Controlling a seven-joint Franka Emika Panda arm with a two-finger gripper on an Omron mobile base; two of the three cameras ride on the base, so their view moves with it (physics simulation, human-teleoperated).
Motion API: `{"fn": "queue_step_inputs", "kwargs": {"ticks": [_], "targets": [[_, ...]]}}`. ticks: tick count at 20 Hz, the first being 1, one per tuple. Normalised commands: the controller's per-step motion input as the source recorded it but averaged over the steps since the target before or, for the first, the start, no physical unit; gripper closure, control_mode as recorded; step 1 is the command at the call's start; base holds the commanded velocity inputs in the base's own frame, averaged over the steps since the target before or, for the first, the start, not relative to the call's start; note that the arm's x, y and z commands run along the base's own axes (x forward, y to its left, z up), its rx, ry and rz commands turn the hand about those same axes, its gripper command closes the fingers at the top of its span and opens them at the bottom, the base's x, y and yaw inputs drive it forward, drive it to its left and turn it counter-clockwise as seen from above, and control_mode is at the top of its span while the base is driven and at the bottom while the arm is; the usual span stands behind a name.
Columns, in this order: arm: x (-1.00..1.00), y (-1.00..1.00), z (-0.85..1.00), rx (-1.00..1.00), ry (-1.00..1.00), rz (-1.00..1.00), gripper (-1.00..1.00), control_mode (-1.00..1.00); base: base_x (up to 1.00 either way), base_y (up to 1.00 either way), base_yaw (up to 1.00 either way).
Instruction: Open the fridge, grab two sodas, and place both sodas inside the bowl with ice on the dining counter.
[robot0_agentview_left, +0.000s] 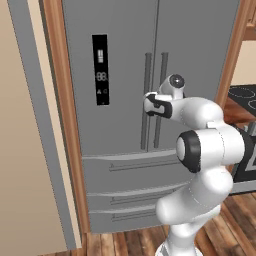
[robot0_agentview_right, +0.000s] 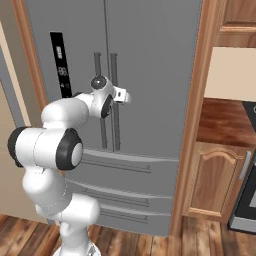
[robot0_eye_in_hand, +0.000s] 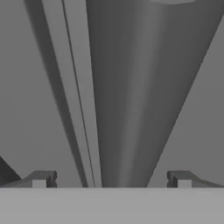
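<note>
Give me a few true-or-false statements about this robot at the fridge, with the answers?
1. Both upper doors of the fridge are closed. True.
2. The gripper is clamped shut on a red can. False: its jaws stand open and hold nothing.
3. A door handle runs between the open fingertips in the hand view. True.
4. The black display panel sits on the right-hand door. False: it is on the left-hand door.
5. The drawers below the doors are pulled out. False: they are shut.

It was a home kitchen: beside the grey fridge (robot0_agentview_right: 145, 75) stood wood cabinets (robot0_agentview_right: 216, 177) and a stove (robot0_agentview_left: 244, 95).
</note>
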Motion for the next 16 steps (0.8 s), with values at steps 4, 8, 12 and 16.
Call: {"fn": "queue_step_inputs", "kwargs": {"ticks": [4,8,12,16], "targets": [[0.28,0.00,-0.17,0.00,-0.03,0.00,-1.00,-1.00,0.00,0.00,0.00],[0.22,0.00,-0.18,0.00,-0.02,0.00,1.00,-1.00,0.00,0.00,0.00],[0.11,0.00,-0.07,0.00,-0.01,0.00,1.00,-1.00,0.00,0.00,0.00],[-0.10,-0.04,0.03,0.00,0.01,-0.01,1.00,-1.00,0.00,0.00,0.00]]}}
